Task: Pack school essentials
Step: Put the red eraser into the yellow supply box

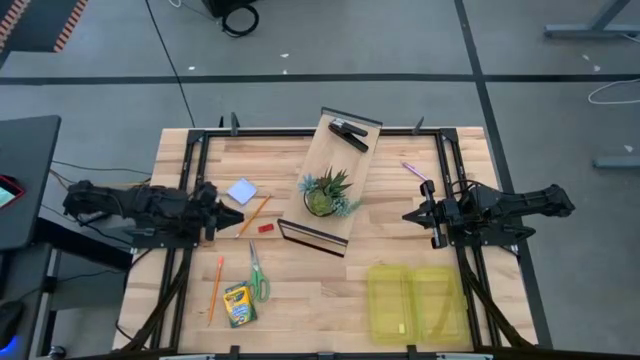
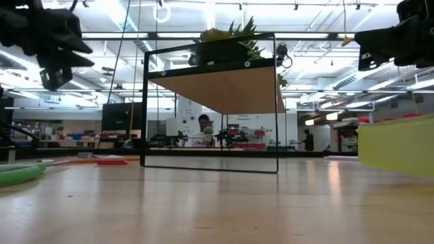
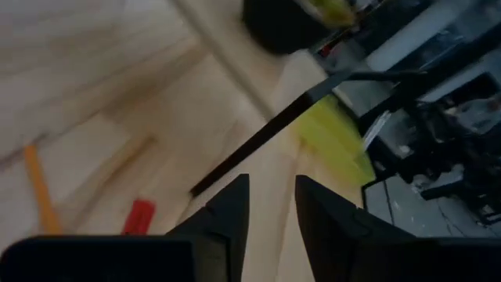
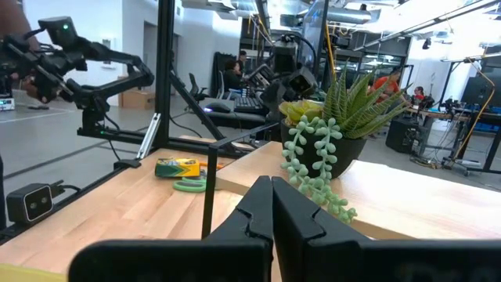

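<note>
This is a robotics lab or workshop, a large open hall. Long ceiling lights [image 2: 224,34] run overhead, and the grey floor [image 1: 400,50] carries dark tape lines and loose cables. The wooden counter [image 1: 330,290] sits in a black metal frame [image 1: 190,150]. Beyond it stand more robot arms [image 4: 86,66], shelving, workstations, and a person seated at a desk [image 4: 232,74].

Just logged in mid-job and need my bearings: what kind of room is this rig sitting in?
Probably a robotics lab or workshop. The wooden table stands on a grey taped floor; behind it are ceiling strip lights and benches crowded with equipment.
</note>
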`<state>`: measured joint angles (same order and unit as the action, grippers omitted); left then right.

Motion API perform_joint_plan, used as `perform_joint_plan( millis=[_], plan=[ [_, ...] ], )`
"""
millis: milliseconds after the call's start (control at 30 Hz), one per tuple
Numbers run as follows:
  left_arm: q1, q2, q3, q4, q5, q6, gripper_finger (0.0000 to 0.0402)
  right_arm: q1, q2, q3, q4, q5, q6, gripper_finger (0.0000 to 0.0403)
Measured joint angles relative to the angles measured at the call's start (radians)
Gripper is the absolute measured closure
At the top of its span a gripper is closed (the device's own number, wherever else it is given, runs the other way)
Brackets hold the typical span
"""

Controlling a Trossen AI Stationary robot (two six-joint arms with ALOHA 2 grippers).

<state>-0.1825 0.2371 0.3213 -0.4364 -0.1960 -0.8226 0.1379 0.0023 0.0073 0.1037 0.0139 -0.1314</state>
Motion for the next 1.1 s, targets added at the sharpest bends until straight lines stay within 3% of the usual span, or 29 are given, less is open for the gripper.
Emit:
perform_joint_plan(
  millis=[267, 567, 667, 867, 1100],
  plan=[
    [0.006, 0.202, 0.028, -0.098, -0.046, -0.086, 0.0283, 0.000, 0.000, 0.000, 0.000, 0.000, 0.000, 0.0395],
    [0.040, 0.385, 0.038, -0.075, -0.153, 0.105, 0.0282, 0.000, 0.000, 0.000, 0.000, 0.000, 0.000, 0.0395],
    [0.040, 0.392, -0.006, 0.041, -0.218, 0.188, 0.0282, 0.000, 0.000, 0.000, 0.000, 0.000, 0.000, 0.0395],
    [0.040, 0.392, -0.173, 0.396, -0.242, 0.232, 0.0284, 0.000, 0.000, 0.000, 0.000, 0.000, 0.000, 0.0395],
    [0.040, 0.391, -0.290, 0.634, -0.332, 0.283, 0.0287, 0.000, 0.000, 0.000, 0.000, 0.000, 0.000, 0.0395]
  ],
)
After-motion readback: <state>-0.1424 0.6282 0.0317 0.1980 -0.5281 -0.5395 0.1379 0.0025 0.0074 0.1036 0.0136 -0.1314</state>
